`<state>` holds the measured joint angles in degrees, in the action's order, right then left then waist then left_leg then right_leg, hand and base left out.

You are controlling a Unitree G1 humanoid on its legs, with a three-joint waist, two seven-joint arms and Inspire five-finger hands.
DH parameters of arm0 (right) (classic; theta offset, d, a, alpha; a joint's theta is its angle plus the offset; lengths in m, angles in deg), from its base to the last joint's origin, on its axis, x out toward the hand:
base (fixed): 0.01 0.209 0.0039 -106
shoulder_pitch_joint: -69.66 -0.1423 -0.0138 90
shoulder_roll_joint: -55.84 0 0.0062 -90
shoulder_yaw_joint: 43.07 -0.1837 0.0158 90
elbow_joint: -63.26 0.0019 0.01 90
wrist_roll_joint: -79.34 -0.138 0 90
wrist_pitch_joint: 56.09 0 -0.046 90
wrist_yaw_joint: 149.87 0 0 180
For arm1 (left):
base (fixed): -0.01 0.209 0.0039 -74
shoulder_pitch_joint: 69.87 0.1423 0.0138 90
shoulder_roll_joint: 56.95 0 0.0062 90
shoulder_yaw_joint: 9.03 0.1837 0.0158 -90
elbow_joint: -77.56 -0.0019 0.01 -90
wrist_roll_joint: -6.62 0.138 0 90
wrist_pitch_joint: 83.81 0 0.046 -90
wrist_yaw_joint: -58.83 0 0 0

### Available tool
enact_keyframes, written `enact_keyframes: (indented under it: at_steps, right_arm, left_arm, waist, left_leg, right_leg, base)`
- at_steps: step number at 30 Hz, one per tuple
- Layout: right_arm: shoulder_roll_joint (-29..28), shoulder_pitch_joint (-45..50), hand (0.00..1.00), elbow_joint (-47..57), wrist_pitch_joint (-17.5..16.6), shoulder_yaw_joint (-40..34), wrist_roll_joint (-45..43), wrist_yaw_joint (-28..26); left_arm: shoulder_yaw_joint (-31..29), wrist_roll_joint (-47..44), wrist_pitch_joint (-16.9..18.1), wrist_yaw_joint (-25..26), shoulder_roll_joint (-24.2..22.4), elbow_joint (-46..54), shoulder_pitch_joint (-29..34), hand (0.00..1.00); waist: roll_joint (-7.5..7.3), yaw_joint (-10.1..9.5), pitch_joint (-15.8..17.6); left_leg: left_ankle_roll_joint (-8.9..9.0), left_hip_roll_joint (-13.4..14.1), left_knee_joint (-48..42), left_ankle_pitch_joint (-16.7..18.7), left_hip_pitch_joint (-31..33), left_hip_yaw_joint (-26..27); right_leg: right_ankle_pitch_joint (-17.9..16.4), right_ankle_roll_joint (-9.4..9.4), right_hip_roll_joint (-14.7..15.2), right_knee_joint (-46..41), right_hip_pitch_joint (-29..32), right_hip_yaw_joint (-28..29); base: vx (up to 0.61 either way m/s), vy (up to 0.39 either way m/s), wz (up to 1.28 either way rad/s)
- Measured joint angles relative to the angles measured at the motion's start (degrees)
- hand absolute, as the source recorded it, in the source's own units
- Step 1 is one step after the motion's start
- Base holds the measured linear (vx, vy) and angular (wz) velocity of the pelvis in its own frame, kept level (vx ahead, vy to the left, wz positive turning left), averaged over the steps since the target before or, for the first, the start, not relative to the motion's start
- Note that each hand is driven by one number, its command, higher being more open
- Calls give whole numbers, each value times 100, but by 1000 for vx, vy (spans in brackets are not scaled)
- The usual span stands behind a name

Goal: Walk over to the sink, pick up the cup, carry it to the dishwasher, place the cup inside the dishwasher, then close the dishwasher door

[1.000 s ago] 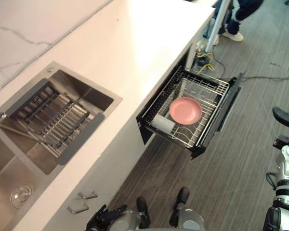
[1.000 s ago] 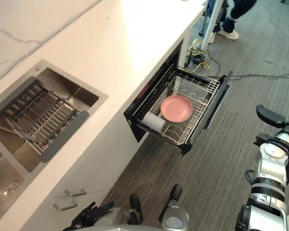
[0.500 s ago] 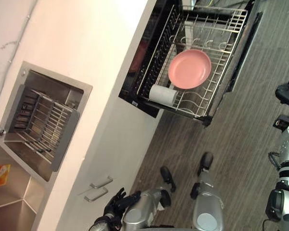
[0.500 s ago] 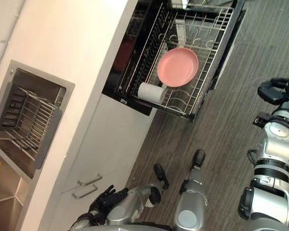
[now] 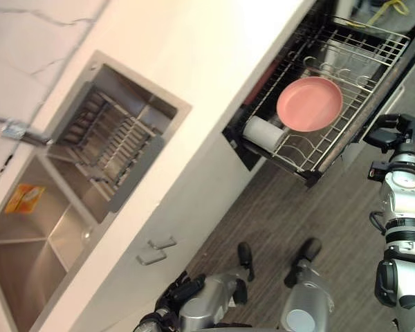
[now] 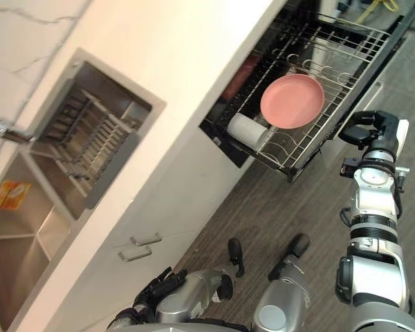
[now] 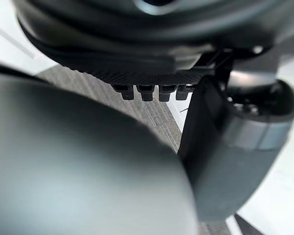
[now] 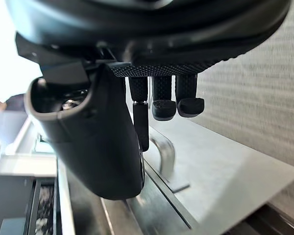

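Observation:
A white cup (image 5: 261, 133) lies on its side in the wire rack (image 5: 346, 62) of the open dishwasher drawer, next to a pink plate (image 5: 309, 104). My right hand (image 6: 370, 129) hovers just off the drawer's dark front panel (image 6: 353, 90), its fingers curled and holding nothing. In the right wrist view the curled fingers (image 8: 164, 98) hang over the panel's metal handle (image 8: 165, 155) without closing round it. My left hand (image 5: 171, 303) hangs low by the cabinet front with relaxed fingers (image 7: 149, 91).
A steel double sink (image 5: 28, 242) with a drying rack (image 5: 111, 142) and a tap (image 5: 14, 130) is set in the white counter (image 5: 214, 41). A yellow packet (image 5: 24, 197) lies in one basin. Two cabinet handles (image 5: 155, 250) show below; grey floor (image 5: 346, 221) stretches right.
The camera has swung, shifting the whole scene. My right hand went from flat to curled and came up close to the drawer's front panel. The cup and plate stayed in the rack.

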<state>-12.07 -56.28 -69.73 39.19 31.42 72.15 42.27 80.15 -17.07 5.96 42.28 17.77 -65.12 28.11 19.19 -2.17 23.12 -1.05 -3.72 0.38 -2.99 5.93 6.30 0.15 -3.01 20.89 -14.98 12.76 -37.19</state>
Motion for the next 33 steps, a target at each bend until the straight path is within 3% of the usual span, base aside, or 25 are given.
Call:
enact_keyframes:
  at_steps: [5, 9, 16, 17, 22, 27, 33]
  right_arm:
    - [108, -244, 0, -383, -30, 117, -430, -187]
    - [22, -451, 0, -678, -30, 266, -747, -388]
    - [-240, -646, 0, -1093, -29, 401, -936, -415]
    - [-323, -648, 100, -1113, -29, 479, -925, -428]
    - [-635, -669, 100, -1267, -29, 480, -698, -478]
    - [-763, -526, 100, -1278, -41, 751, -372, -883]
    - [-1189, 805, 100, -669, -642, 714, -459, -1751]
  left_arm:
    - [1, 9, -2, -2, -17, -16, 122, 100]
    - [-1, 19, -10, 1, -26, -108, 148, 100]
    - [-13, 46, -135, 5, -32, -154, 151, 100]
    - [-39, 45, -171, 11, -31, -176, 161, 100]
    - [-200, 43, -187, 90, 9, -200, 204, 100]
    - [-276, 9, -200, 122, 122, -214, 210, 100]
    - [-480, -285, -205, -15, 228, -363, 262, 100]
  waist:
    - [157, -123, -124]
    - [287, -194, -245]
    - [245, -425, -473]
    - [199, -448, -550]
    - [-92, -552, -734]
    - [-386, -555, -810]
    - [-878, -646, -1033]
  left_leg:
    - [-29, -284, 152, -206, -137, -556]
    - [-4, -315, 159, -237, -237, -831]
    - [77, -281, 218, -318, -292, -1227]
    - [80, -272, 225, -323, -292, -1268]
    - [122, -201, 234, -351, -294, -1343]
    - [171, -27, 275, -380, -342, -1236]
    - [321, 255, 319, -334, -447, -1096]
  right_leg:
    - [-653, -80, 762, -1206, -39, -468]
    - [-871, -106, 929, -1492, -278, -779]
    - [-1060, -134, 992, -1648, -627, -1281]
    - [-1074, -134, 981, -1646, -662, -1331]
    - [-1105, -113, 892, -1572, -732, -1418]
    - [-1087, -54, 638, -1372, -737, -1343]
    - [-992, 43, 217, -1012, -879, -1344]
  base:
    - [-10, -26, 67]
    - [26, -73, 43]
    - [24, -84, 31]
    - [17, -52, 12]
    - [4, -67, 6]
    - [-40, -65, -14]
    - [-23, -86, -10]
